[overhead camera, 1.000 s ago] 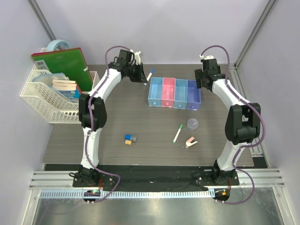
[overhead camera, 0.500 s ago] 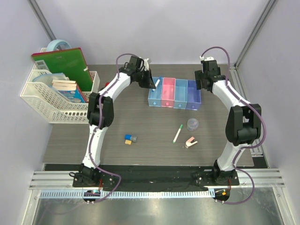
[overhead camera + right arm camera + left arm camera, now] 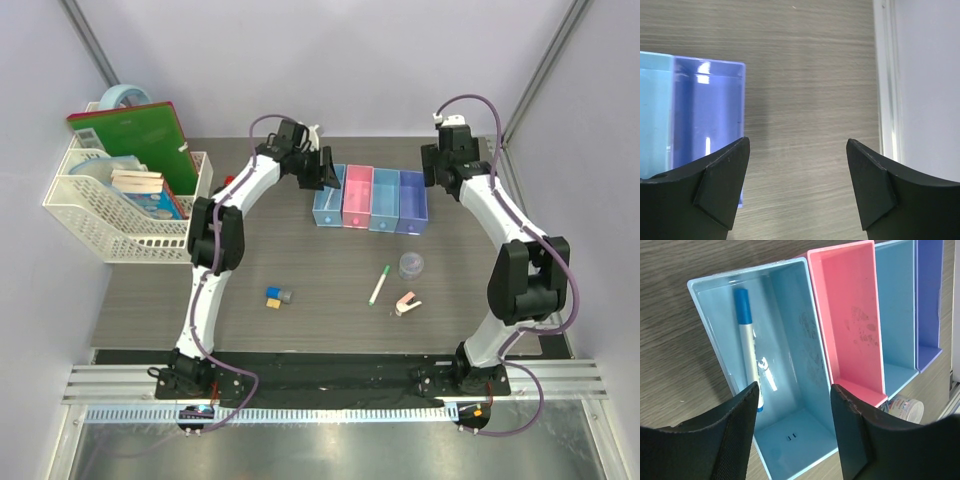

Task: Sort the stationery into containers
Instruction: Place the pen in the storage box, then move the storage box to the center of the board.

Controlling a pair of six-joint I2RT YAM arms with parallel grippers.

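Lying between lilac walls [image 3: 350, 60], dark wood-grain table [image 3: 300, 255]; left tool [image 3: 794, 395] and right tool [image 3: 797, 145] released.

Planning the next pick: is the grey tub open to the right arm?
Probably yes: the grey tub stands apart from the pen and clip, nothing above it, and the right gripper is open and empty.

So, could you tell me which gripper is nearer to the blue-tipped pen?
Left. The left gripper hovers open just over the blue-tipped pen, which lies in the end light blue bin; the right gripper is past the purple-blue bin at the row's other end.
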